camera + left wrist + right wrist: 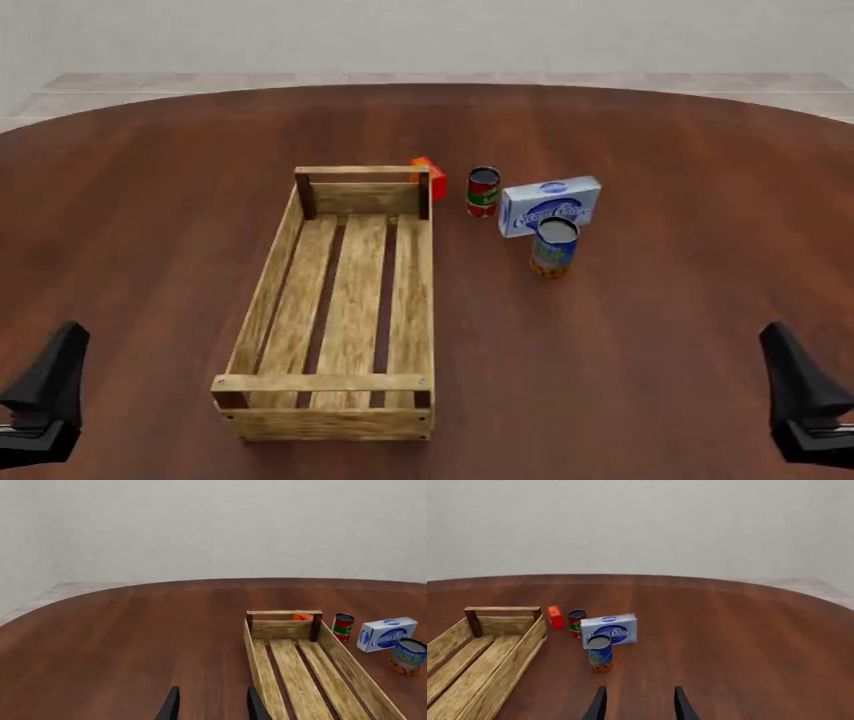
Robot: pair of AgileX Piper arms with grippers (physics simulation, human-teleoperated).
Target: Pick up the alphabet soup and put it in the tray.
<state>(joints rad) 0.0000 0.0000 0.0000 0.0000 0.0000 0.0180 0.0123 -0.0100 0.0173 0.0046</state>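
The alphabet soup can (553,247), blue above and orange-yellow below with a pale top, stands upright on the table right of the tray; it also shows in the right wrist view (600,653) and the left wrist view (407,656). The tray (274,290) is a long light-wood slatted crate with nothing in it, seen also in the left wrist view (350,667) and the right wrist view (527,645). My left gripper (211,707) is open and empty at the near left, far from the can. My right gripper (638,706) is open and empty at the near right, well short of the can.
A red-and-green can (483,191) and a blue-white box (550,205) stand just behind the soup can. A small orange-red box (430,176) sits at the tray's far right corner. The round wooden table (667,330) spreads wide around them.
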